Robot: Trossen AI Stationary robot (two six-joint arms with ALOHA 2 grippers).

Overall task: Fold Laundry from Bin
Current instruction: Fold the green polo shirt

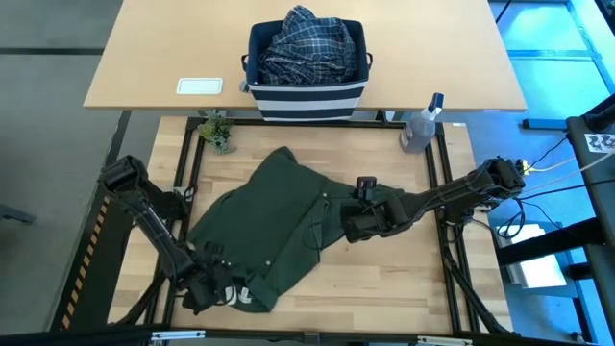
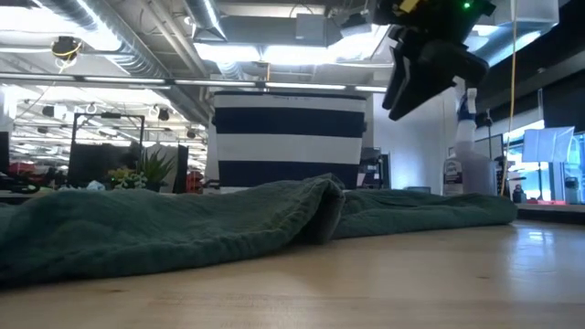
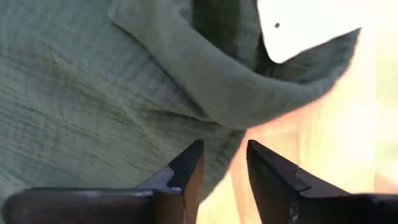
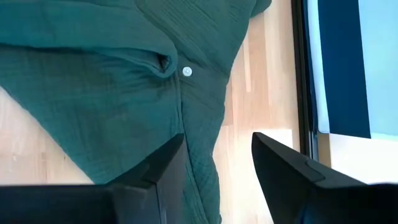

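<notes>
Hovering low over the table [image 1: 384, 279], my left gripper [image 3: 224, 163] has its two fingers [image 3: 186, 171] set a narrow gap apart with nothing between them. The dark olive-green garment [image 1: 274, 226] lies just past my left fingertips: a folded hem curls over right ahead of them, and bare wood shows through the gap itself. A white tag [image 3: 298, 25] sits on the cloth farther out beyond that fold.

My right gripper [image 4: 217, 155] hangs above the opposite side of the same garment, fingers [image 4: 165, 168] parted moderately and closed on nothing. One right finger is over the cloth's edge; the other is over bare wood beside it. A small white button [image 4: 187, 71] and a fold of the placket lie ahead of those fingertips. From the level camera this gripper [image 2: 430, 64] is raised clear of the cloth, which lies flat with a soft ridge [image 2: 320, 206] across its middle.

Beyond both sets of fingers, on the far table, stands the navy-and-white striped bin [image 1: 307, 96] with the blue-and-white plaid shirt [image 1: 307, 43] heaped in it. A clear spray bottle [image 1: 421, 125] stands off past my right gripper near the frame's corner, a small potted plant [image 1: 218, 130] past my left, and a white card [image 1: 200, 86] lies beside the bin. Nothing lies between my fingers and the green cloth.
</notes>
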